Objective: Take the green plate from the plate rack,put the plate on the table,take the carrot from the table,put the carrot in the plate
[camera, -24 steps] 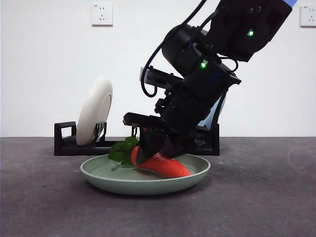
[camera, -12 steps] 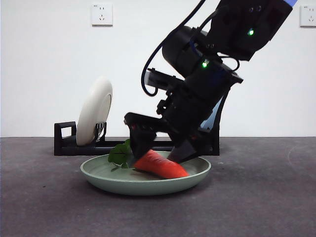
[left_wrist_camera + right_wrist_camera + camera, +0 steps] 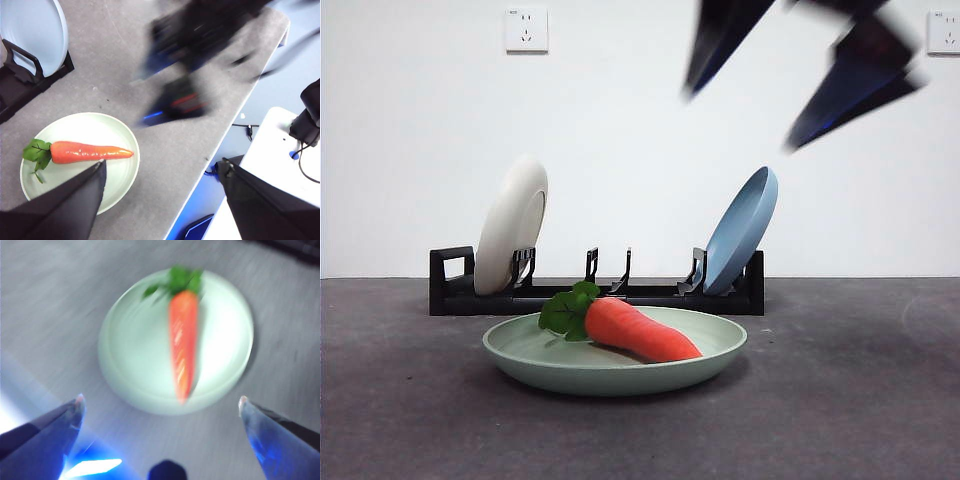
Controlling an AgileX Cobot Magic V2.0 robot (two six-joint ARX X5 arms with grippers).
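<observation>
The green plate (image 3: 520, 362) lies flat on the table (image 3: 860, 400) in front of the plate rack (image 3: 450, 290). The carrot (image 3: 640, 332) lies in the plate, leaves to the left. My right gripper (image 3: 740, 120) is open and empty, blurred, high above the plate at the top right. Its wrist view looks down on the plate (image 3: 130, 365) and carrot (image 3: 182, 345) between its spread jaws (image 3: 161, 400). My left gripper (image 3: 162, 162) is open and empty, high up beside the plate (image 3: 115, 125) and carrot (image 3: 90, 151).
A cream-white plate (image 3: 512, 225) stands at the rack's left end and a blue plate (image 3: 740, 230) at its right end. The middle slots hold nothing. The left wrist view shows the table's edge (image 3: 240, 115) and the blurred right arm (image 3: 200, 30).
My right gripper opened, let go of the carrot in the plate and rose quickly up and to the right. The carrot lies still in the plate.
</observation>
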